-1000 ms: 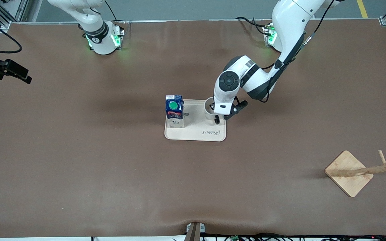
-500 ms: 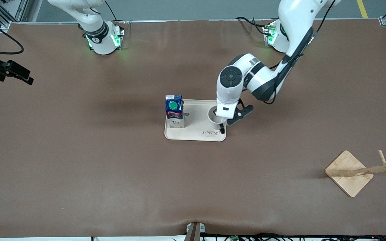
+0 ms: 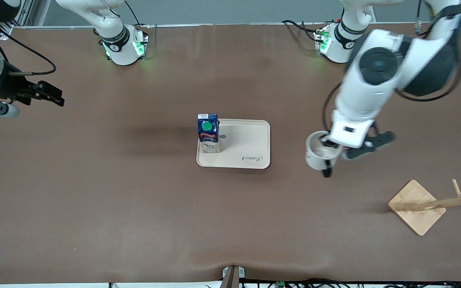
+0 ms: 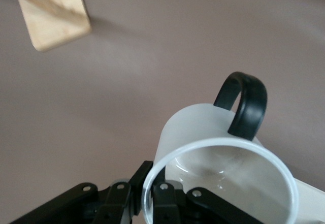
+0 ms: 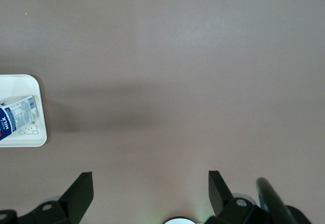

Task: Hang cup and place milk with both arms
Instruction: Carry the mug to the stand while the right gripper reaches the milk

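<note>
Brown table (image 3: 134, 208), left claw (image 3: 325, 154) gripping cup (image 3: 317, 152) aloft, right claw (image 5: 150, 191) wide.

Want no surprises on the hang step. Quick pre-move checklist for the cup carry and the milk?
1. Grip: left gripper shut on the cup at its rim, carried above the table: ok.
2. Handle unobstructed for the peg: ok.
3. Wooden rack upright, nearer the front camera than the tray: ok.
4. Route to the rack over bare table: ok.
5. Milk carton upright on the tray: ok.
6. Right gripper open, moving in from its end of the table: ok.
</note>
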You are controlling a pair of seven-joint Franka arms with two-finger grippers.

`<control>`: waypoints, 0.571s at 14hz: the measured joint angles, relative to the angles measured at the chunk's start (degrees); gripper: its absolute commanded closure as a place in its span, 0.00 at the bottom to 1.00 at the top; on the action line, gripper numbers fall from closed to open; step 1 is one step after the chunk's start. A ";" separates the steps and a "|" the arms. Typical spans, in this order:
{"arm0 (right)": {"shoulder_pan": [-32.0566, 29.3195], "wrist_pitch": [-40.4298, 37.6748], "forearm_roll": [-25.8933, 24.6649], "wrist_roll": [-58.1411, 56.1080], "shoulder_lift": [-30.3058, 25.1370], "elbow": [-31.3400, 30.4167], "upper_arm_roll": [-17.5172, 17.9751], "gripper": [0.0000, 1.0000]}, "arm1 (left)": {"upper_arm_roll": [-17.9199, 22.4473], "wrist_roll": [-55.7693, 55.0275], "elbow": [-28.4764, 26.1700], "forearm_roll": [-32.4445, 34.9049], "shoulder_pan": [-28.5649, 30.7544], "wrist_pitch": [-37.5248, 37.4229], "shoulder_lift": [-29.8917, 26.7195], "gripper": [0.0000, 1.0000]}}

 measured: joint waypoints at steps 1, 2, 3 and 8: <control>0.37 0.00 0.42 0.00 0.88 0.00 0.04 0.00 | 0.05 4.90 0.35 0.00 2.85 0.00 -0.68 1.00; 1.16 0.12 1.51 0.00 1.78 0.00 0.06 0.00 | 0.08 9.38 0.84 -0.01 5.68 0.00 -1.13 1.00; 2.46 0.49 2.84 0.13 2.73 0.01 0.12 0.00 | 0.11 13.07 1.51 -0.01 8.36 0.00 -1.34 1.00; 12.28 7.38 4.97 8.97 8.54 0.05 0.44 0.00 | 0.14 17.35 3.64 -1.17 16.09 0.07 -1.28 1.00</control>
